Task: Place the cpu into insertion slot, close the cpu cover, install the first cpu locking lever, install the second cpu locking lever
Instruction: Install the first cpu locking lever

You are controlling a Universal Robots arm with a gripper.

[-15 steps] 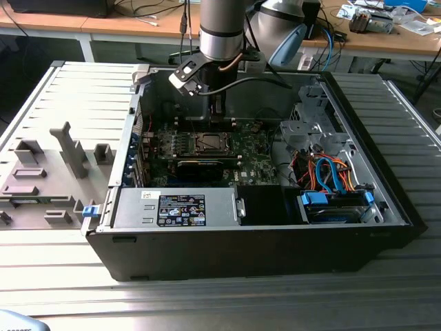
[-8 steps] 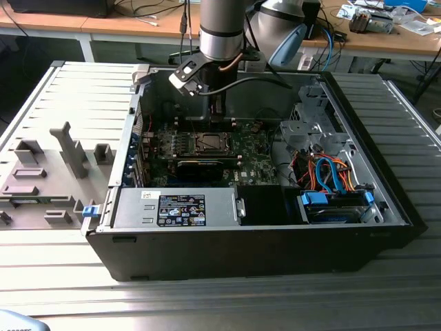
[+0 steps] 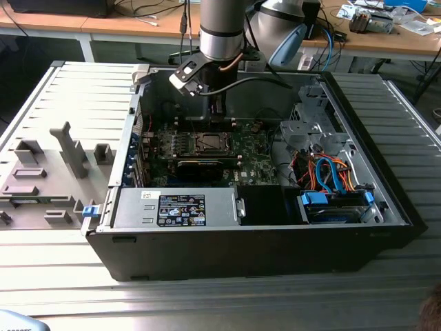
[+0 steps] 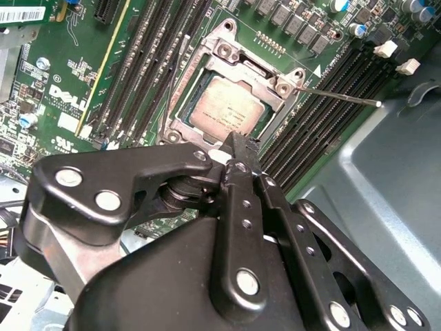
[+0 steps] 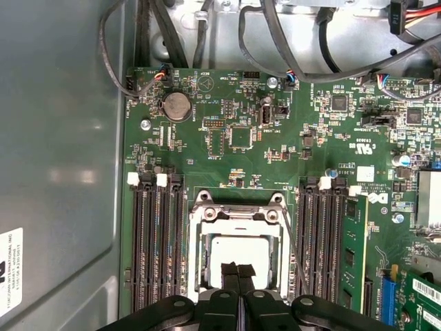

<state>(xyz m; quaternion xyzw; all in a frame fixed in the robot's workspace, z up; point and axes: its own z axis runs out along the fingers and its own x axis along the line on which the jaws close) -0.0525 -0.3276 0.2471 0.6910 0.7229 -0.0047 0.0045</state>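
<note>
Ribbed metal bench (image 3: 207, 303), open computer case (image 3: 241, 252): gripper (image 5: 238, 270), fingers pressed together and holding nothing, hangs directly over the cpu (image 5: 238, 248), which lies flat in the insertion slot (image 4: 178, 123) under the closed cpu cover (image 5: 238, 215).

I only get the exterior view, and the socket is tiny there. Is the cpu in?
Observer: Yes, both wrist views show the cpu seated.
Operator: Cover down?
Observer: The cover lies flat around it.
Operator: Levers?
Observer: In the second wrist view one lever sticks out over the memory slots, not latched.
</note>
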